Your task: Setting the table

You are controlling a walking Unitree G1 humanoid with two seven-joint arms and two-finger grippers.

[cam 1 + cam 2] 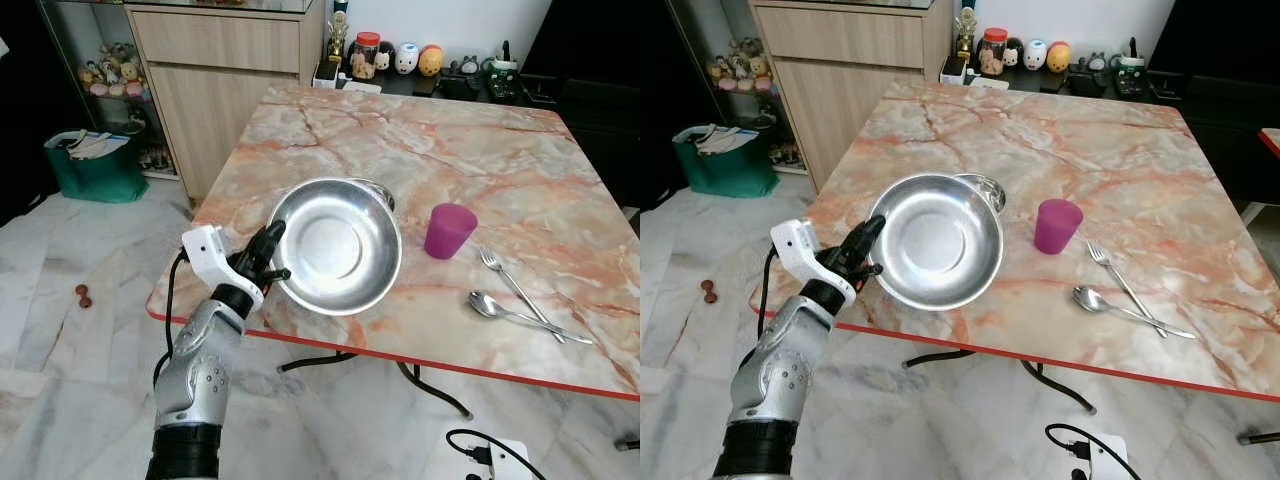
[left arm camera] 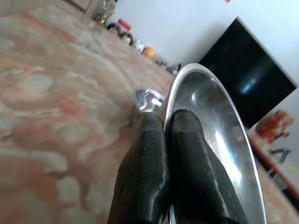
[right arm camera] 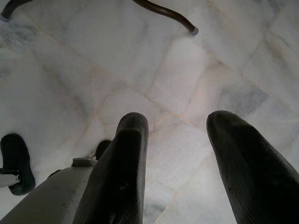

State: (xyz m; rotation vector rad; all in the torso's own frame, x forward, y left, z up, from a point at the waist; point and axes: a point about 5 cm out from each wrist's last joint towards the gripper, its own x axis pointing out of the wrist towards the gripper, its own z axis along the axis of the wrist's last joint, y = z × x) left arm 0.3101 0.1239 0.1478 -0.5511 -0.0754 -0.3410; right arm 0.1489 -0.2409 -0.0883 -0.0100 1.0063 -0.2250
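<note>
Steel bowl (image 1: 337,245) is pinched by its rim in the left gripper (image 1: 272,256), tilted above the table's (image 1: 520,170) left front edge, seemingly for placing beside cup (image 1: 449,230), fork (image 1: 512,285) and spoon (image 1: 510,313), while the right gripper (image 3: 177,154) hangs wide open over the floor.

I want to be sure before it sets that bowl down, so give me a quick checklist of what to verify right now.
1. Left pincer shut on the steel bowl, one finger on each side of the rim: ok.
2. Bowl level: not ok, tilted toward the camera.
3. Landing spot: not ok, a smaller steel dish sits right behind the bowl.
4. Purple cup upright, apart from the bowl: ok.
5. Fork and spoon lie on the table, apart from the bowl: ok.
6. Right pincer open over the floor, idle: ok.
</note>
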